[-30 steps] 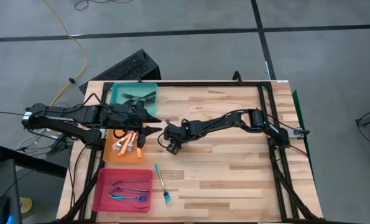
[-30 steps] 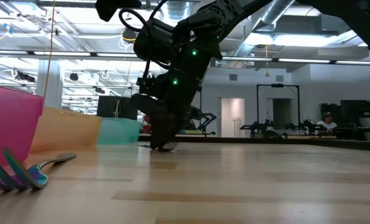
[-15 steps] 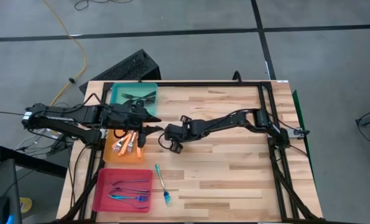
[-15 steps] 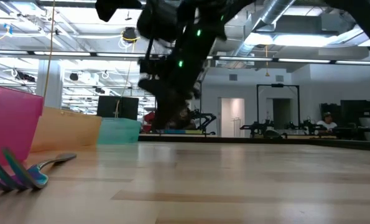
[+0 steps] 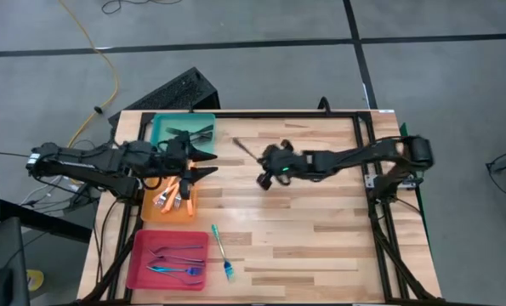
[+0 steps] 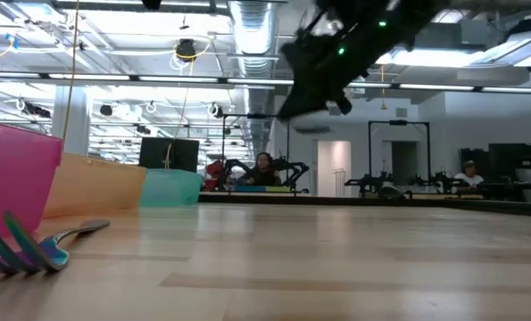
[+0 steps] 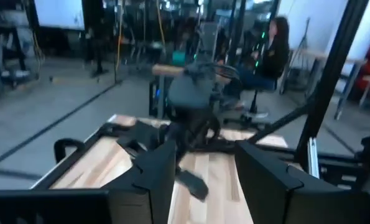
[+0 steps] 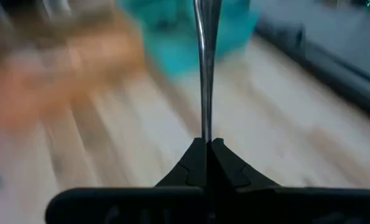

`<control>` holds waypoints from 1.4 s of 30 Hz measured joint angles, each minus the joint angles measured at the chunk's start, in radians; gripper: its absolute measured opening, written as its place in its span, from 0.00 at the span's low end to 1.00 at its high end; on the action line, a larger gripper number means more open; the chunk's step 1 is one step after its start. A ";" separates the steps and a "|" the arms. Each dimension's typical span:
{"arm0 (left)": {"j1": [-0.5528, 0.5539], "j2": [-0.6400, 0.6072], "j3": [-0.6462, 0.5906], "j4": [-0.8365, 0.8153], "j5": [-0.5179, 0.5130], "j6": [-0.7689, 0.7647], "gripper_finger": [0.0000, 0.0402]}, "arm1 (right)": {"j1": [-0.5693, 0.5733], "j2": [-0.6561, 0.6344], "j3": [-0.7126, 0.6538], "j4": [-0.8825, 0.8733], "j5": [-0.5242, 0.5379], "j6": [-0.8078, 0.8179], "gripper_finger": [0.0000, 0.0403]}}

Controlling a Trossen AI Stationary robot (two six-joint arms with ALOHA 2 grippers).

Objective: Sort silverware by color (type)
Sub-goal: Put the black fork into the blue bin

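Note:
My right gripper (image 5: 265,161) hangs over the middle of the table, shut on a slim dark-grey fork (image 5: 246,150) that sticks out from it toward the teal tray (image 5: 161,127). In the right wrist view the fork's stem (image 8: 204,74) runs straight ahead from the shut fingertips (image 8: 197,155). My left gripper (image 5: 207,165) stands open and level over the right edge of the orange tray (image 5: 150,212), with nothing between its fingers. A blue-handled fork (image 5: 221,252) lies flat on the table beside the pink tray (image 5: 138,263). My right gripper pinches one end of the fork's thin stem (image 8: 204,134) between its two fingertips. The fingers come from the table's right, slanting down, and the fork runs on along their line. It is lifted clear of the table.
Dark forks lie in the teal tray, orange-handled forks (image 5: 172,195) in the orange tray, a blue fork (image 5: 169,270) and grey ones in the pink tray. All three trays stand along the table's left edge. A black frame rail (image 5: 359,144) runs along the right side. Bare wood lies between.
My right gripper has risen from the table beside the orange tray and drawn back toward the table's right and far side, tipping from steeply down to a shallow slant. The dark fork has come up with it, lifted clear of the wood.

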 joint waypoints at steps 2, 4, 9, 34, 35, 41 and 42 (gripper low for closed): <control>0.000 -0.005 -0.084 0.147 -0.001 0.007 0.38 | -0.001 -0.072 -0.090 0.187 -0.006 -0.012 0.05; 0.002 -0.001 -0.173 0.322 -0.003 0.007 0.38 | 0.013 -0.132 -0.146 0.332 -0.012 -0.039 0.05; 0.020 0.077 -0.355 0.717 -0.020 -0.019 0.38 | 0.078 -0.168 -0.181 0.524 -0.047 -0.208 0.05; 0.039 0.372 -0.302 0.944 0.048 -0.041 0.34 | 0.137 -0.008 -0.021 0.602 -0.124 -0.374 0.05; 0.039 0.372 -0.302 0.944 0.048 -0.038 0.32 | 0.137 -0.009 -0.021 0.605 -0.136 -0.374 0.05; 0.039 0.372 -0.302 0.949 0.048 -0.015 0.09 | 0.135 -0.010 -0.021 0.606 -0.163 -0.366 0.05; 0.039 0.372 -0.302 0.948 0.048 -0.015 0.05 | 0.135 -0.010 -0.021 0.606 -0.167 -0.366 0.05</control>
